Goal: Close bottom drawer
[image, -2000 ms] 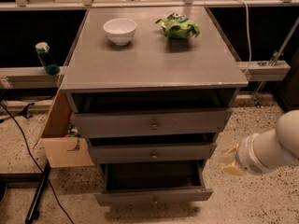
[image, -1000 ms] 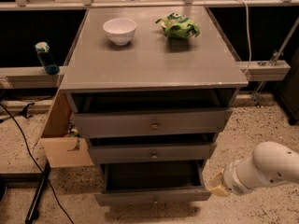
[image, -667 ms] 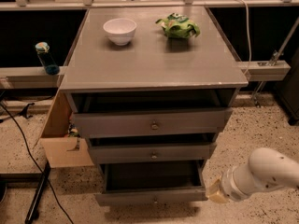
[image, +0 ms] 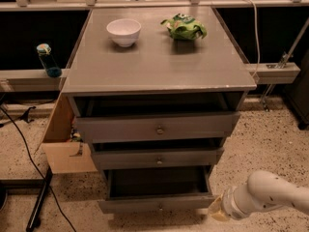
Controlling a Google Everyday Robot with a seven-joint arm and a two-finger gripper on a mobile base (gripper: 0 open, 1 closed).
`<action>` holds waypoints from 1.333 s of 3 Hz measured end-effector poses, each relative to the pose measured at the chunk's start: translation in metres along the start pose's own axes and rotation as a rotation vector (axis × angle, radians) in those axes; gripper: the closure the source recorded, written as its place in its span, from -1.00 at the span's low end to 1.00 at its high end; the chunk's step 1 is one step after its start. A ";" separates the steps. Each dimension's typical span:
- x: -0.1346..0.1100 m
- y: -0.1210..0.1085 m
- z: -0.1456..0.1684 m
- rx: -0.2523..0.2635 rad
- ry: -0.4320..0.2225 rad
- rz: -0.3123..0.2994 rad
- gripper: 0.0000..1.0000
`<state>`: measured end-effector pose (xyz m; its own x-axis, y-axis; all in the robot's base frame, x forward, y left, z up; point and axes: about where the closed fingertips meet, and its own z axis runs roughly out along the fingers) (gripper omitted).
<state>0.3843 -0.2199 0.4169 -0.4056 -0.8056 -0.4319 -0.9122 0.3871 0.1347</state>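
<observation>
The bottom drawer (image: 157, 204) of the grey cabinet (image: 159, 57) is pulled out, showing its dark interior and a small round knob (image: 161, 207) on its slim front panel. The middle drawer (image: 157, 158) and the top drawer (image: 157, 127) above it also stand slightly out. My gripper (image: 216, 210) is at the lower right, at the end of the white arm (image: 270, 195), close to the right end of the bottom drawer's front panel.
A white bowl (image: 124, 31) and a green bag (image: 184, 26) lie on the cabinet top. An open cardboard box (image: 65, 139) sits left of the cabinet. A blue bottle (image: 47, 61) stands on the left ledge. A black cable (image: 34, 163) runs across the speckled floor.
The arm has come down and moved left from beside the middle drawer to the right end of the bottom drawer's front. The drawers have not visibly moved.
</observation>
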 end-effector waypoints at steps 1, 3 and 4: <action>0.019 -0.011 0.044 0.022 -0.033 -0.029 1.00; 0.054 -0.015 0.110 -0.018 -0.026 0.000 1.00; 0.066 -0.024 0.130 -0.008 -0.037 -0.007 1.00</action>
<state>0.3868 -0.2240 0.2691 -0.3971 -0.7912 -0.4651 -0.9154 0.3780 0.1385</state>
